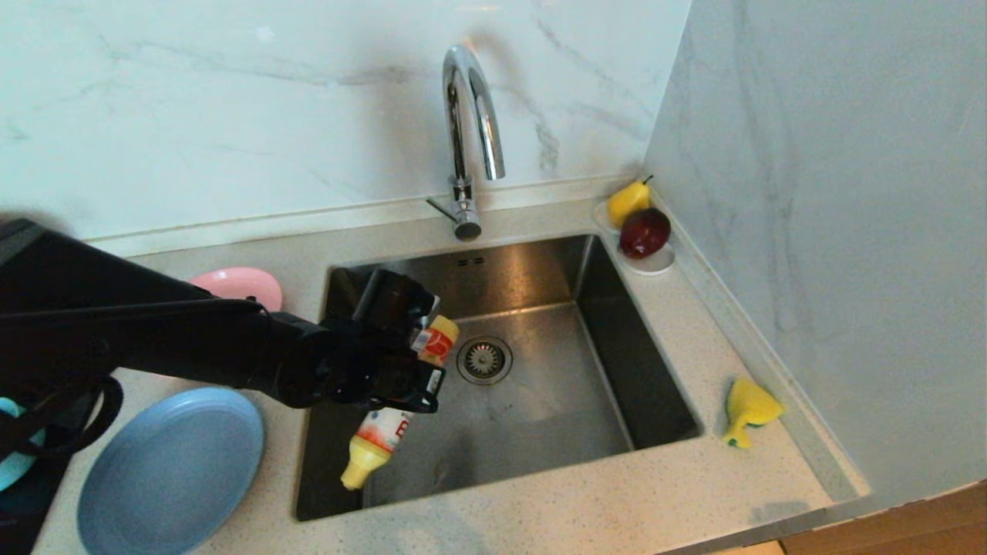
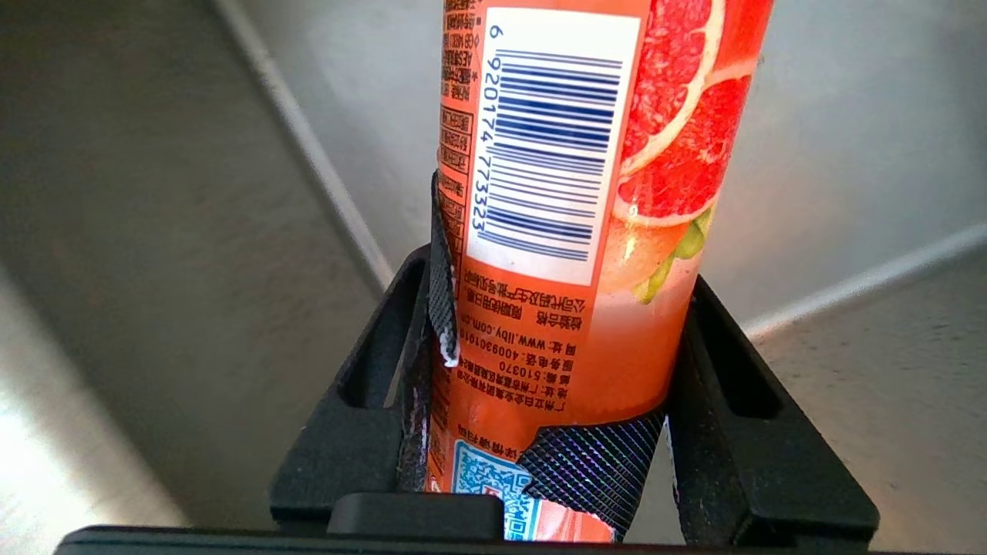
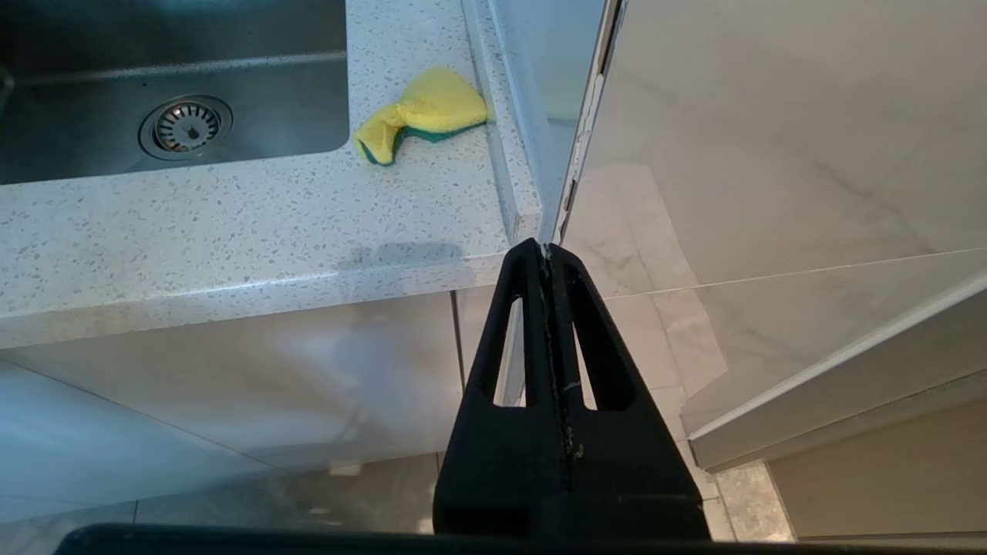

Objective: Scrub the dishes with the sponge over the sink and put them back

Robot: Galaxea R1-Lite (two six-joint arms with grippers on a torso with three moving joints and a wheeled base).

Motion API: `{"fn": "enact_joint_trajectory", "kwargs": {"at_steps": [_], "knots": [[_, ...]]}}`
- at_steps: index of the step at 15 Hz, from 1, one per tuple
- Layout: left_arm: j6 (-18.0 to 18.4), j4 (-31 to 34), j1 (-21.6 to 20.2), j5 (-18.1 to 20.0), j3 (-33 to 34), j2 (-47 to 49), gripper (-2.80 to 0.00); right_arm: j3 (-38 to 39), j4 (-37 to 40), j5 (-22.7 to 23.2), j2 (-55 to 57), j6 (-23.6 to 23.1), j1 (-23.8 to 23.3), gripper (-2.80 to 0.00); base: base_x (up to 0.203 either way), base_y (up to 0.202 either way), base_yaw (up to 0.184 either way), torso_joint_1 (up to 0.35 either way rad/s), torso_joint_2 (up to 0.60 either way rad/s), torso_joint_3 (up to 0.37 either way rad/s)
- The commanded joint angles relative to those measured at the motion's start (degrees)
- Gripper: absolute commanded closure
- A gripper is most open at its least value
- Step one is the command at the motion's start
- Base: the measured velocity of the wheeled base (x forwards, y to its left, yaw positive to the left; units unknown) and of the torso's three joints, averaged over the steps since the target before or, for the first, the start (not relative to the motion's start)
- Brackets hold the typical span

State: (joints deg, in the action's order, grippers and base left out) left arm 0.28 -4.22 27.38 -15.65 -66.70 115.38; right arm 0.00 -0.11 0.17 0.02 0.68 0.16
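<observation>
Left hand: the left hand is clamped on the orange bottle, over the sink's left part; the yellow cap points down toward the front edge.
Right hand: the right hand, fingers together, is parked just off the worktop's front right corner.
Sponge: the sponge lies crumpled by the right edge, well apart from the left hand, nearer the right one.
Dishes: the pink plate and the blue plate lie left of the sink.
Room: I judge only the sink's right part free for scrubbing.

Your left arm and its orange bottle block the sink's nine-o'clock half. The drain side lies open, and the counter around the sponge at three o'clock.
</observation>
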Motion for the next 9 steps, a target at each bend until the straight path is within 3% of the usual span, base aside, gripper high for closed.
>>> {"fn": "enact_joint_trajectory", "kwargs": {"at_steps": [1,9], "knots": [[-0.6,0.0,-0.8,0.0,1.5,-4.2,0.0,0.0,-0.1,0.0,0.0,0.0,0.0,0.0,0.0,0.0,0.0,0.0,0.0,0.0],[-3.0,1.6,-2.8,-0.1,4.4,-11.0,0.0,0.0,-0.1,0.0,0.0,0.0,0.0,0.0,0.0,0.0,0.0,0.0,0.0,0.0]]}}
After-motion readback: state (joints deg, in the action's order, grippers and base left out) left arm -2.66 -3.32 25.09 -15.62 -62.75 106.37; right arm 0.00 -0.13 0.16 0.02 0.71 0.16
